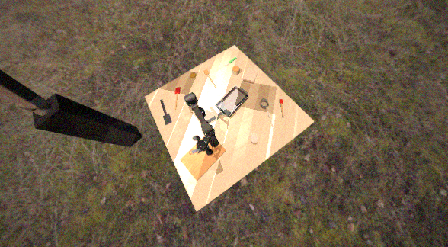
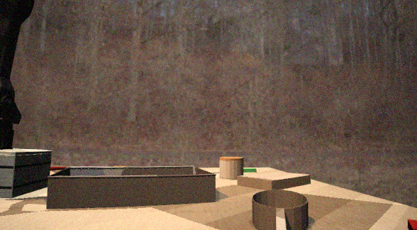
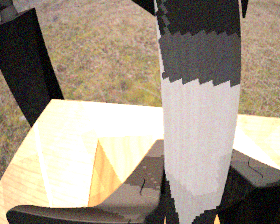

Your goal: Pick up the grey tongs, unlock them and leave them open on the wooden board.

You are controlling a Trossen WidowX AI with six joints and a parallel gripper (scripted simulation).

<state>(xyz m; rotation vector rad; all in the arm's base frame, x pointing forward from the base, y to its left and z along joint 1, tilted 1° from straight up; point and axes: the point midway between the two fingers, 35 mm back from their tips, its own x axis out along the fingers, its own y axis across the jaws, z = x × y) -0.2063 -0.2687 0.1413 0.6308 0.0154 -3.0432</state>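
My gripper point(image 1: 201, 149) point(image 3: 181, 144) is shut on the grey tongs point(image 3: 201, 120) and holds them over the near part of the wooden board point(image 1: 196, 169) point(image 3: 107, 172). In the wrist view the tongs run up the picture from between the fingers, broad and pale with a dark upper part. In the top view only a small grey piece of them shows beside the dark fingers. I cannot tell whether the tongs touch the board, or whether their arms are locked or spread. The roasting tin point(image 1: 235, 100) point(image 2: 131, 192) has no tongs across it.
A grey block point(image 1: 211, 120) point(image 2: 30, 172) stands beside the tin. A ring point(image 1: 264, 104) point(image 2: 262, 210) and a wooden cylinder point(image 1: 236, 69) point(image 2: 231, 170) stand beyond it. A black spatula point(image 1: 167, 120) and a red-headed tool point(image 1: 177, 91) lie by the left edge. A pale round piece point(image 1: 254, 139) lies right of the board.
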